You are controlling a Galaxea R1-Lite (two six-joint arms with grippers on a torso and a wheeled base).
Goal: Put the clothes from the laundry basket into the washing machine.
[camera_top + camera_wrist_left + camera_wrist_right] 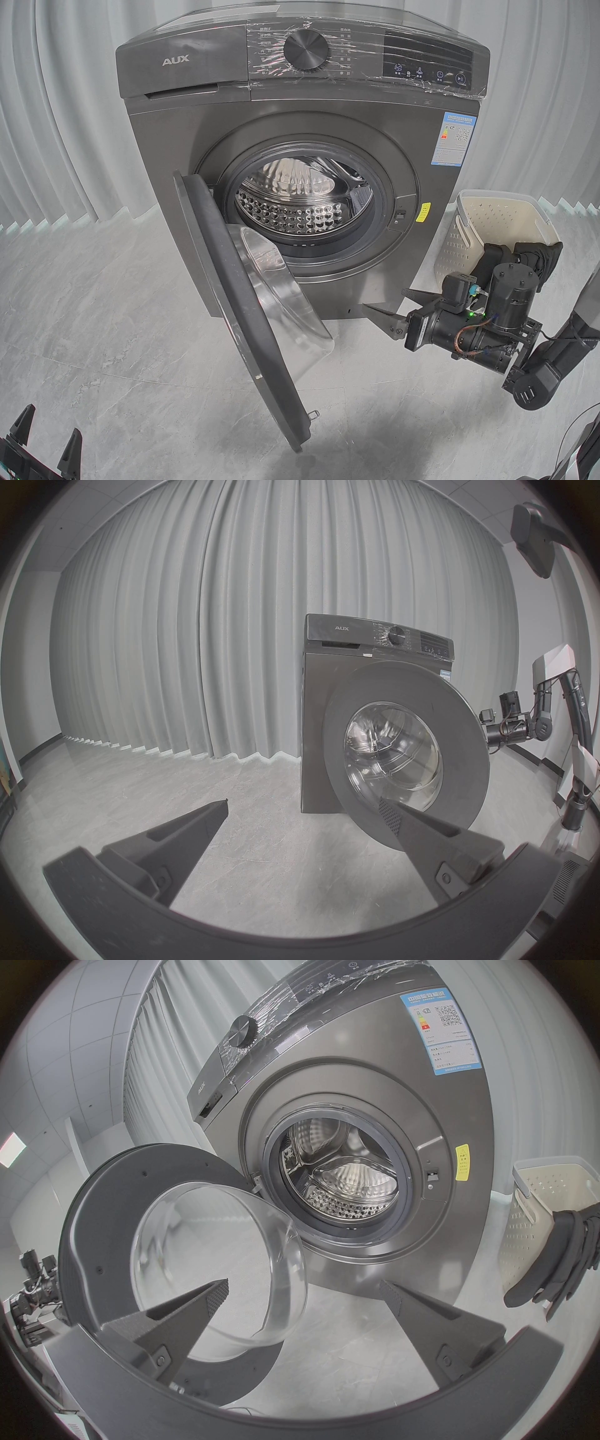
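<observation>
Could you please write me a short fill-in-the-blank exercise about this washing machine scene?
1. The round glass-windowed door of the grey front-loading washing machine stands ____.
2. Its shiny steel drum holds ____ clothes.
3. Dark clothes hang over the rim of the cream perforated plastic laundry basket, which stands to the robot's ____ of the machine.
4. The right gripper has its jaws apart and holds ____.
Missing words: open; no; right; nothing.
</observation>
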